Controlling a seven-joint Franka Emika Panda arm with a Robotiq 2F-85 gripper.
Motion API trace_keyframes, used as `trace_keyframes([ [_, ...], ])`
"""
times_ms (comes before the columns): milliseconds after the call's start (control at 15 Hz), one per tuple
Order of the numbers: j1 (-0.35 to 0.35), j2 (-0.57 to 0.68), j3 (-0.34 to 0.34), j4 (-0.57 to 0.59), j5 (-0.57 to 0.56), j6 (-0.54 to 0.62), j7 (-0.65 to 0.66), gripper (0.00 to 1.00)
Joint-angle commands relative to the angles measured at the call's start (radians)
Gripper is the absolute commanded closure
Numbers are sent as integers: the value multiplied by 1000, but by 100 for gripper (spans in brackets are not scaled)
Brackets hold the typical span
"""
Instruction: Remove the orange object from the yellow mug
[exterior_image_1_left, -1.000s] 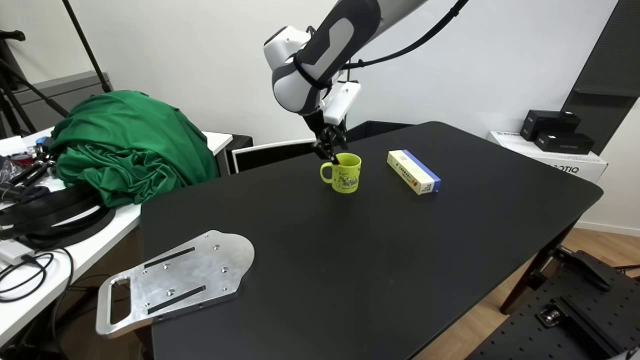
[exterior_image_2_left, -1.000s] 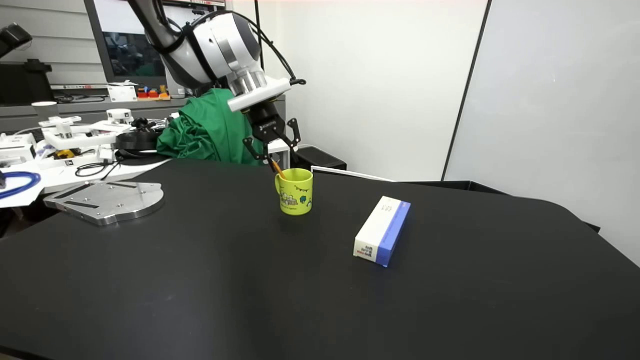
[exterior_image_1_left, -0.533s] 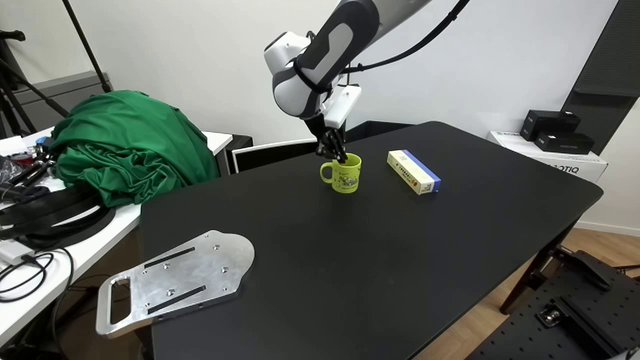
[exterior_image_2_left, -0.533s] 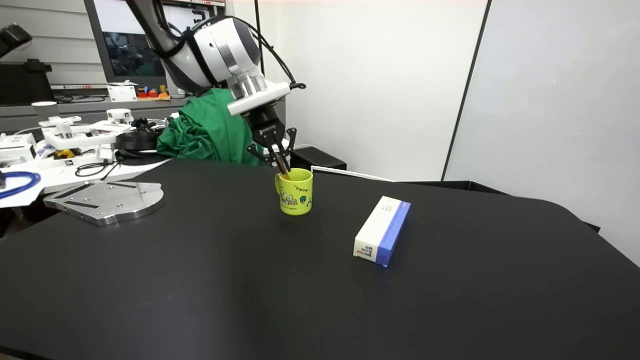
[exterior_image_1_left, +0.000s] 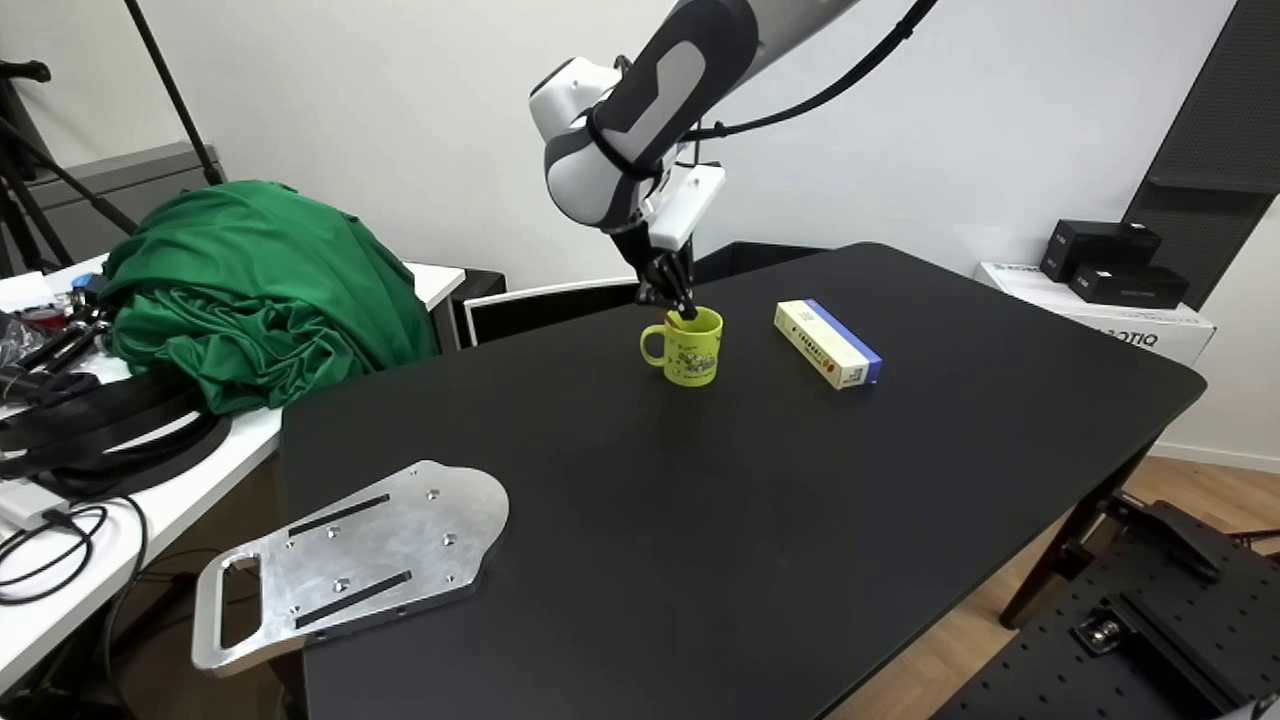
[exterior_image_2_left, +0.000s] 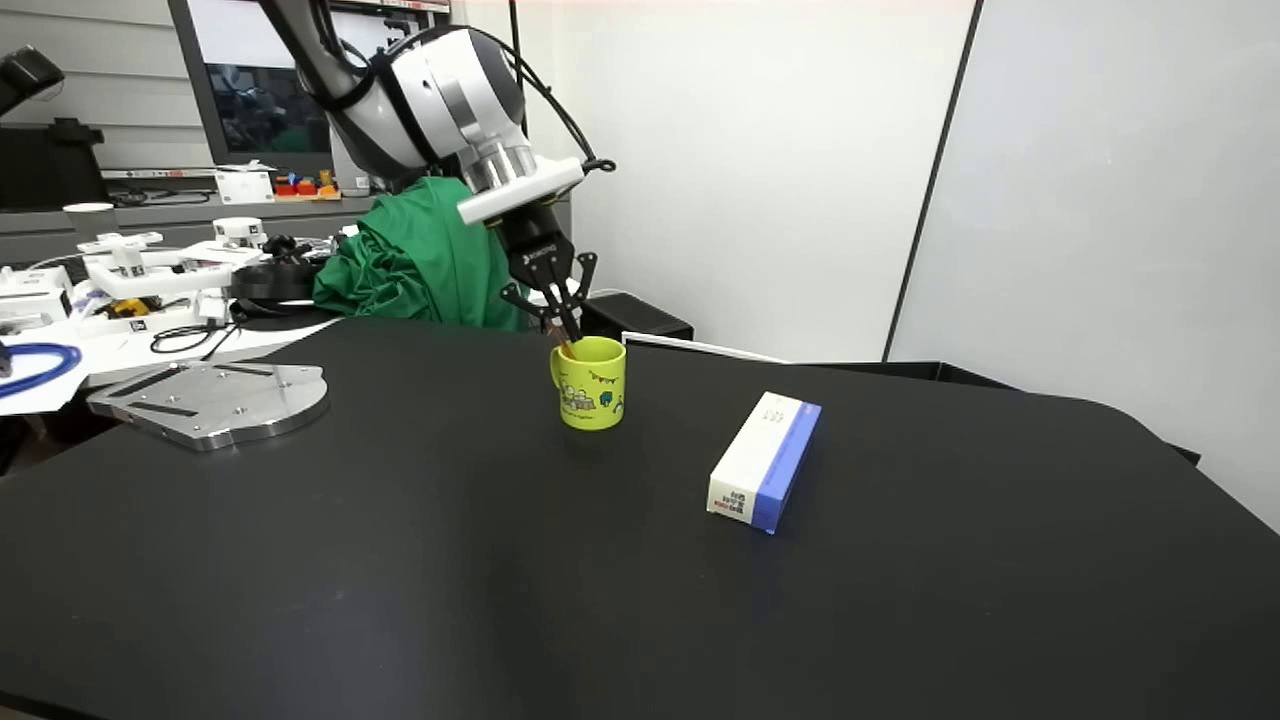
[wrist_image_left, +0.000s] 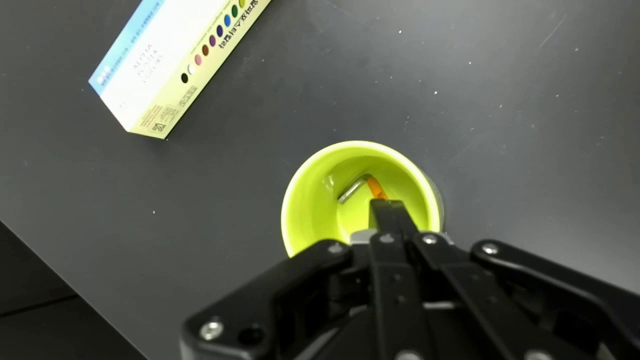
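The yellow mug (exterior_image_1_left: 692, 352) stands upright on the black table, its handle to the left in both exterior views. Inside it leans the orange object (wrist_image_left: 377, 188), joined at its lower end to a short bent silver piece (wrist_image_left: 352, 189). Just over the mug's opening, my gripper (wrist_image_left: 391, 207) has its fingers together. In the wrist view the fingertips cover the upper part of the orange object. An exterior view shows a bit of the orange object (exterior_image_1_left: 673, 319) beside the fingertips, by the rim; I see nothing held between them.
A yellow-and-blue box (exterior_image_2_left: 765, 460) lies on the table beside the mug, some distance away. A silver metal plate (exterior_image_1_left: 385, 550) rests at the table's edge. Behind are a white wall and a heap of green cloth (exterior_image_1_left: 250, 290) on a side table.
My gripper has gone from open to shut over the last second. It dipped toward the mug, then rose slightly. The mug and box have stayed in place.
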Motion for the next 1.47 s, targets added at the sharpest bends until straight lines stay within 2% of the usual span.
trace_keyframes([
  [0, 5, 12, -5, 47, 10, -46, 20, 69],
  [333, 3, 19, 4, 71, 25, -89, 15, 36],
  [667, 3, 19, 9, 57, 34, -16, 40, 2],
  [733, 2, 19, 10, 55, 38, 4, 50, 1],
  [800, -1, 18, 10, 53, 46, 21, 57, 5],
  [867, -1, 18, 10, 50, 50, 42, 62, 32],
  [933, 1, 19, 8, 49, 54, 54, 64, 30],
  [1000, 3, 20, 6, 48, 54, 63, 67, 32],
  [1400, 7, 29, 1, 56, 65, 52, 70, 74],
])
